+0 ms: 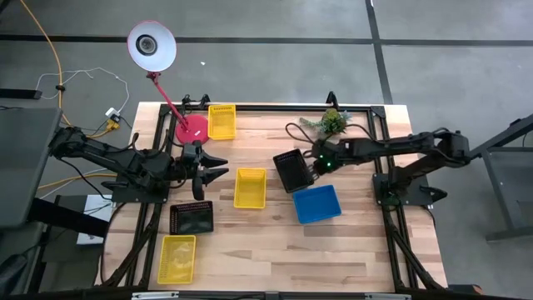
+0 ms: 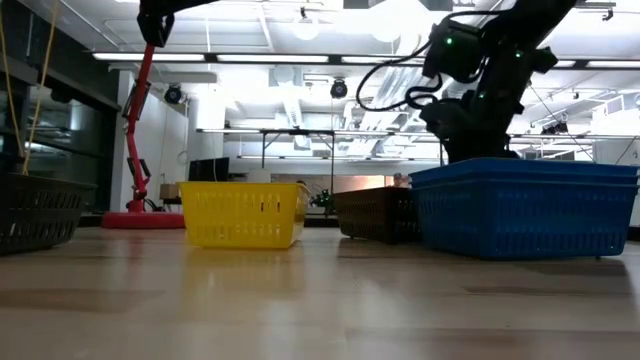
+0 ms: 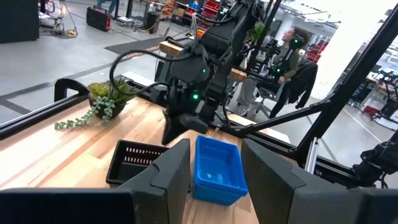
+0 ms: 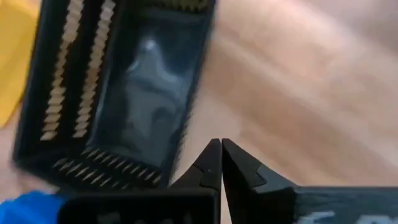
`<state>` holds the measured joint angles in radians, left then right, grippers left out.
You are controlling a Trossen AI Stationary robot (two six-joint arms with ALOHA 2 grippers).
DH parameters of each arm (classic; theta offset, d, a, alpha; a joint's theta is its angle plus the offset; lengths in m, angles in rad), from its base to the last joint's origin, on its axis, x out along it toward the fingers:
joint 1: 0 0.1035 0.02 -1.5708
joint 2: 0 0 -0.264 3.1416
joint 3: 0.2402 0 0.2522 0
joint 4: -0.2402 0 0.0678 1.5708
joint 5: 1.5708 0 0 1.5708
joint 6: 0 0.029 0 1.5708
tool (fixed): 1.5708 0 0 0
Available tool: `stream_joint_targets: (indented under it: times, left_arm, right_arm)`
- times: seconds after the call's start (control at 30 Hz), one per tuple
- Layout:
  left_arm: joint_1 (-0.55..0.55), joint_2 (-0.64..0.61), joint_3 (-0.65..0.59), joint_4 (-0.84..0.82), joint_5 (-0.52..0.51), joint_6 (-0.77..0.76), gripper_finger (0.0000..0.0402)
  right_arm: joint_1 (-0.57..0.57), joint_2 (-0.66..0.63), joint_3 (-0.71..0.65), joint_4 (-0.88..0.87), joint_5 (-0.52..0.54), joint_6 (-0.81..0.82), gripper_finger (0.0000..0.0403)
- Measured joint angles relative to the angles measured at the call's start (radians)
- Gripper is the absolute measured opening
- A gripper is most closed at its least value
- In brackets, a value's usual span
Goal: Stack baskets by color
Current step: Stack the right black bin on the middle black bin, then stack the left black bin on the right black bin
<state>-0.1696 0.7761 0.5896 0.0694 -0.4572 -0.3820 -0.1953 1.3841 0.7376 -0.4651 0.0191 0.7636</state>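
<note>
hiding behind blue basket (image 2: 525, 205) — black basket (image 2: 375, 213).

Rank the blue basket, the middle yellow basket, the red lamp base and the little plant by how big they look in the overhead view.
Largest to smallest in the high view:
1. blue basket
2. middle yellow basket, only slightly smaller, so these two are close
3. red lamp base
4. plant, though its trailing stems make it hard to separate from the right arm's cables
</note>
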Motion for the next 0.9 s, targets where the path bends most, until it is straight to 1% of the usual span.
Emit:
stream_joint_targets:
  times: [0.07,0.1,0.4,0.53,0.57,0.67,0.8,0.9]
  left_arm:
    - [0.000,0.000,0.000,-0.001,0.000,0.000,0.0131]
    - [0.000,0.000,0.000,-0.001,0.000,0.000,0.0131]
    - [0.000,0.000,0.000,-0.006,0.000,0.000,0.0131]
    - [-0.001,0.000,0.000,-0.006,0.000,0.000,0.0131]
    - [-0.001,0.000,0.000,-0.006,0.001,0.000,0.0131]
    - [-0.001,0.000,0.000,-0.006,0.001,0.000,0.0131]
    - [0.000,0.000,0.000,-0.005,0.001,0.000,0.0131]
    - [0.000,0.000,0.000,-0.005,0.001,0.000,0.0131]
  right_arm:
    - [0.006,0.017,0.000,-0.002,-0.052,0.023,0.0000]
    - [0.012,0.026,0.000,0.000,-0.062,0.032,0.0000]
    - [0.072,0.042,0.000,0.095,-0.097,0.096,0.0000]
    - [0.081,0.036,0.000,0.095,-0.100,0.091,0.0000]
    - [0.081,0.024,0.000,0.090,-0.093,0.086,0.0000]
    - [0.080,-0.041,0.000,0.087,-0.028,0.064,0.0000]
    - [0.092,-0.193,0.000,0.102,0.049,-0.016,0.0000]
    - [0.139,-0.314,0.000,0.163,0.086,-0.109,0.0000]
